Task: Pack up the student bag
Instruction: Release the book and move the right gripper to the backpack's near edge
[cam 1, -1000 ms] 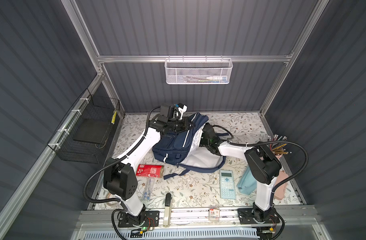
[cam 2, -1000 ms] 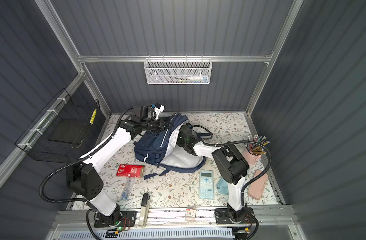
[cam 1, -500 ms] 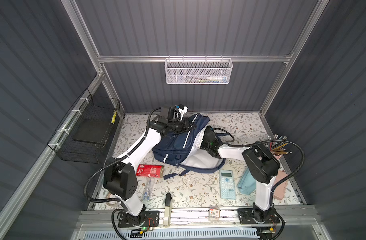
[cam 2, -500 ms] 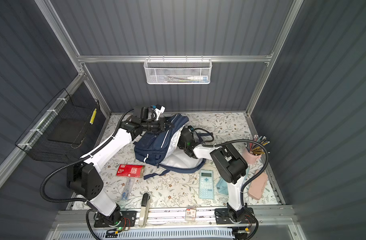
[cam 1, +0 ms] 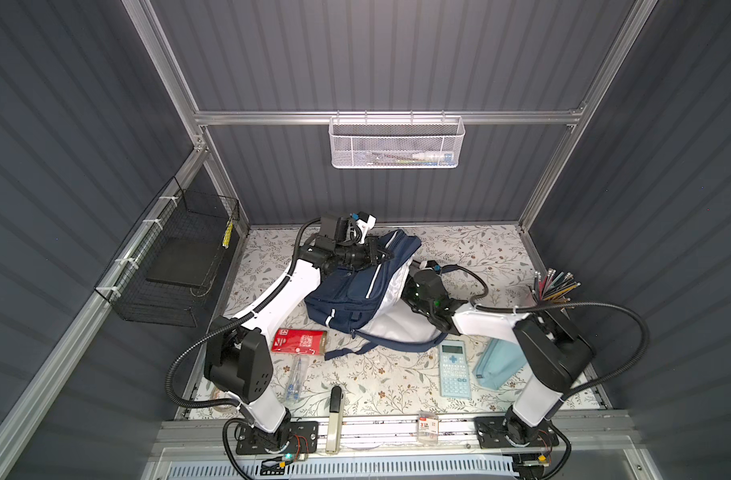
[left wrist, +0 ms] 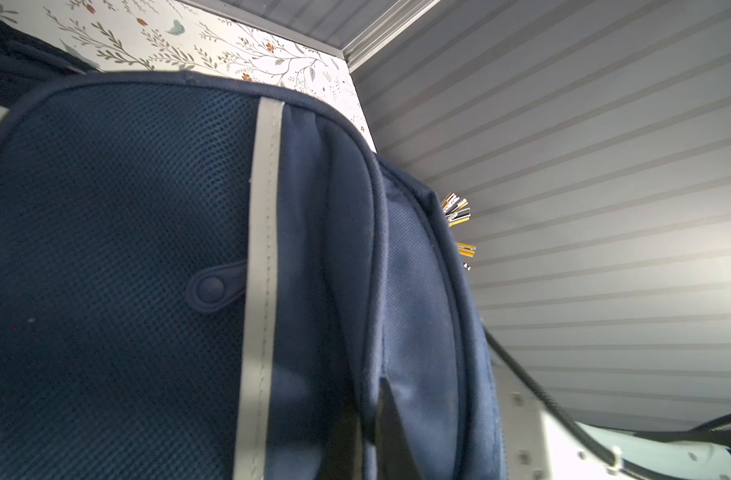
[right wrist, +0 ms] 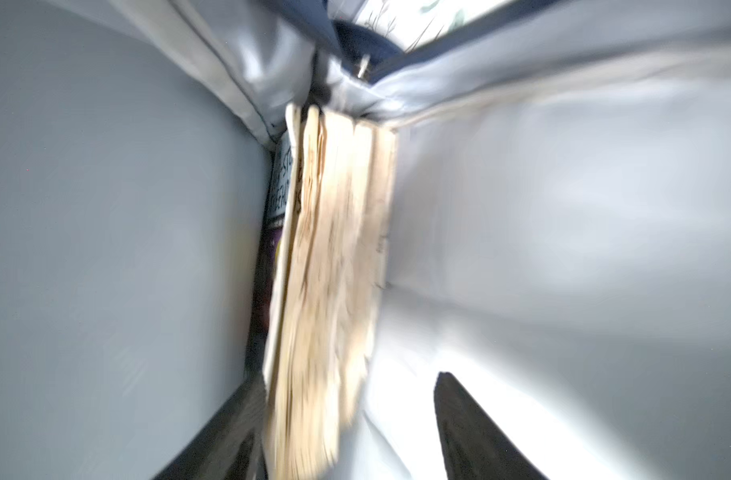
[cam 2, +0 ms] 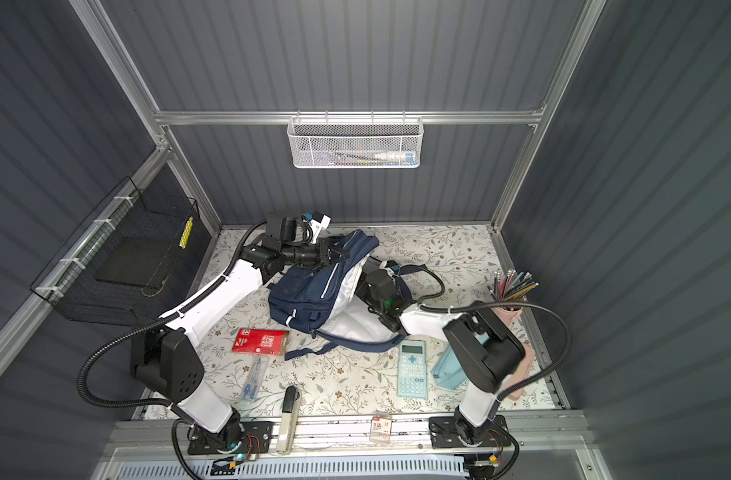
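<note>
While right tool (right wrist: 347, 380) hides inside student bag (cam 1: 355, 291), spread beside blurred book (right wrist: 330, 270), left tool (left wrist: 370, 415) pinches its rim.

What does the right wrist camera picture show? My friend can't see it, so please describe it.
Blurry close-up inside the student bag: a thick book with yellowed page edges sits against the pale lining. The right pincer is open, one dark finger beside the book and the other apart from it.
</note>
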`<state>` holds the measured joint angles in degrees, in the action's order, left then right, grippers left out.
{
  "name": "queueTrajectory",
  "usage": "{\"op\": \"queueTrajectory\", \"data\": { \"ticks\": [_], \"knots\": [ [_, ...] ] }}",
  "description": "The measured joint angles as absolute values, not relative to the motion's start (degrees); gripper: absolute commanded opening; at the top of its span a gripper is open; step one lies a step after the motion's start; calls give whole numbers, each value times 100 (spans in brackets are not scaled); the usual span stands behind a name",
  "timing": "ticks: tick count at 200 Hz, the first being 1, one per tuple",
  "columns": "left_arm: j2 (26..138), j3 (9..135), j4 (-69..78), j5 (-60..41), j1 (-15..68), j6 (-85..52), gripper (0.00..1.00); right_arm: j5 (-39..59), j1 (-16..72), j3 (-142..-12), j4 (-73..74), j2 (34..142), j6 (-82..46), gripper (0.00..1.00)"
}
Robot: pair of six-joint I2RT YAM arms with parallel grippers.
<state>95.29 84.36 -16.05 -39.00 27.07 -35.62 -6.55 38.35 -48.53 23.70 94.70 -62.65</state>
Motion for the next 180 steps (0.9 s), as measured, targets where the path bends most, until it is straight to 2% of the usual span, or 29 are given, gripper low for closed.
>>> {"op": "queueTrajectory", "data": {
  "ticks": [43, 50, 59, 61, 79, 99, 118, 136, 153, 180],
  "knots": [
    [9802, 8346, -1138, -3944, 2729, -3675, 0, -1098, 3885, -3861, 1011, 7297, -5295, 69],
    [9845, 8307, -1050, -3964, 2740, -3704, 0, -1177, 3933, -3629, 860, 6901, -5140, 74],
    [9909, 8276, -974, -3992, 2764, -3726, 0, -1203, 3999, -3312, 742, 6394, -4939, 96],
    [9926, 8274, -961, -3997, 2768, -3732, 0, -1203, 4012, -3227, 720, 6254, -4945, 98],
    [10047, 8274, -882, -4014, 2792, -3736, 0, -1059, 4051, -2705, 519, 5465, -4681, 99],
    [10108, 8274, -784, -4016, 2799, -3782, 0, -768, 4132, -2624, 242, 5365, -4482, 99],
    [10119, 8276, -725, -4025, 2797, -3850, 0, -1059, 4856, -2952, -311, 5649, -4313, 94],
    [10119, 8278, -722, -4034, 2797, -3885, 0, -1544, 5734, -3697, -733, 6357, -4235, 87],
    [10186, 8447, -908, -4069, 2797, -3833, 0, -1940, 6184, -4331, -755, 7155, -4270, 71],
    [10300, 8812, -1304, -4069, 2797, -3680, 0, -2543, 6604, -4960, -449, 8514, -4014, 58]
  ]
}}
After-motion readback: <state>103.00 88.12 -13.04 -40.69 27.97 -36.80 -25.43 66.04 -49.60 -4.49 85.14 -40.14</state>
